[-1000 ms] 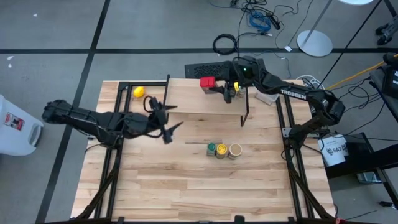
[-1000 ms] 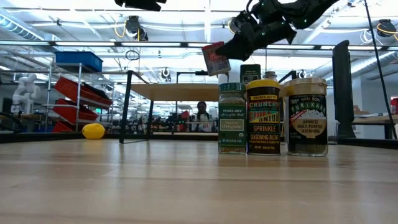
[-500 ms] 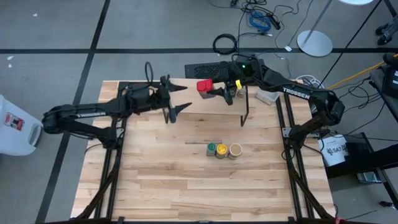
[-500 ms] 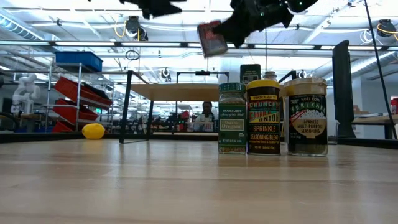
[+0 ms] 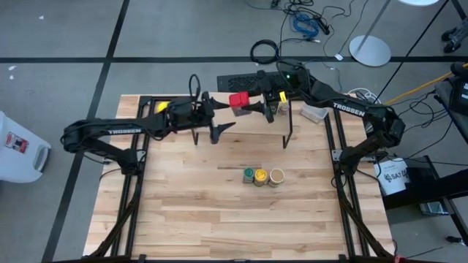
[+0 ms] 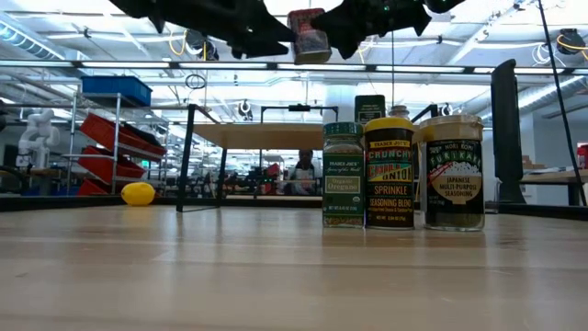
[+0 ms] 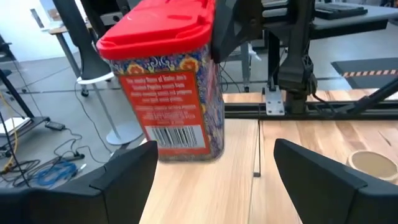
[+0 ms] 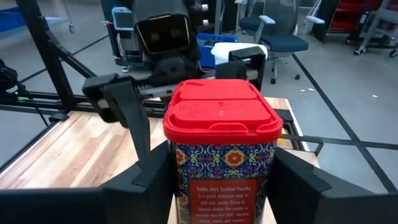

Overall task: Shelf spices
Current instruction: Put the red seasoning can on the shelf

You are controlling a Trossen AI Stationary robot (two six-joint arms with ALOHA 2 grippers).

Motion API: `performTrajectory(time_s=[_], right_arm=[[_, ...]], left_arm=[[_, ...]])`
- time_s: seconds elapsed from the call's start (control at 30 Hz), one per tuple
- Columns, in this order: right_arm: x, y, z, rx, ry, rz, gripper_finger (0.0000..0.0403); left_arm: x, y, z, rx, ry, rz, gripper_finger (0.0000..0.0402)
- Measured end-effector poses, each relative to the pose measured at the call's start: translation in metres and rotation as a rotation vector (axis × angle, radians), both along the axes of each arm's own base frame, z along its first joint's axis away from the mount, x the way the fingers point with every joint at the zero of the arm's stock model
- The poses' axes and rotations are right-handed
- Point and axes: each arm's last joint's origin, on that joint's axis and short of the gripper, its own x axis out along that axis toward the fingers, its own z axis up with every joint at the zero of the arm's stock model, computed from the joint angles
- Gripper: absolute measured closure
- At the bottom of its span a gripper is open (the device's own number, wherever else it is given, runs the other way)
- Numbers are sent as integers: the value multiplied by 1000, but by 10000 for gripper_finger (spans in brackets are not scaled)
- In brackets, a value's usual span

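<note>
My right gripper (image 5: 252, 106) is shut on the red-lidded square tin (image 5: 239, 100), holding it in the air above the shelf's wooden plank (image 5: 256, 126). My left gripper (image 5: 223, 115) stands open just left of the tin. Its two fingers (image 7: 124, 180) point at the tin (image 7: 171, 87) without touching it. The green-lidded jar (image 6: 343, 175), the yellow-lidded jar (image 6: 389, 173) and the tan-topped jar (image 6: 453, 172) stand side by side with their bases on the table, nearer than the shelf. A dark box (image 6: 370, 108) stands on the plank. My right gripper pinches the tin's two opposite side walls (image 8: 180, 163) between its two fingers, just under the red lid. The fingers lie about level and come from the table's right side. The tin hangs clear of the shelf, lid up, slightly tilted.
A yellow ball (image 6: 138, 193) lies at the far left of the table, partly under my left arm. A clear tub (image 5: 314, 113) sits by the shelf's right end. Small jars (image 5: 281, 102) stand on the plank beside my right arm. The table's near half is bare wood (image 5: 219, 219).
My left gripper has swung from over the table's left-middle toward the far edge and to the right, turning as it went. It now faces the tin over the shelf. My right gripper has raised the tin and carried it a little to the left.
</note>
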Motion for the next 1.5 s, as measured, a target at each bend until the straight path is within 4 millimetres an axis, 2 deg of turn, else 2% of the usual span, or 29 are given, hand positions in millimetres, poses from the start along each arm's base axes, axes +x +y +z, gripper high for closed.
performTrajectory(time_s=[0.47, 0.77, 1.23, 1.5], right_arm=[[5, 9, 1, -6, -7, 31, 206], [5, 9, 1, -9, -14, 32, 206], [5, 9, 2, -14, -19, 31, 206], [5, 9, 2, -15, -19, 33, 206]], left_arm=[[15, 12, -12, -11, -38, 25, 70], [15, 13, -11, -8, -46, 25, 72], [15, 12, -12, -10, -45, -6, 159], [15, 12, -12, -8, -43, -11, 171]])
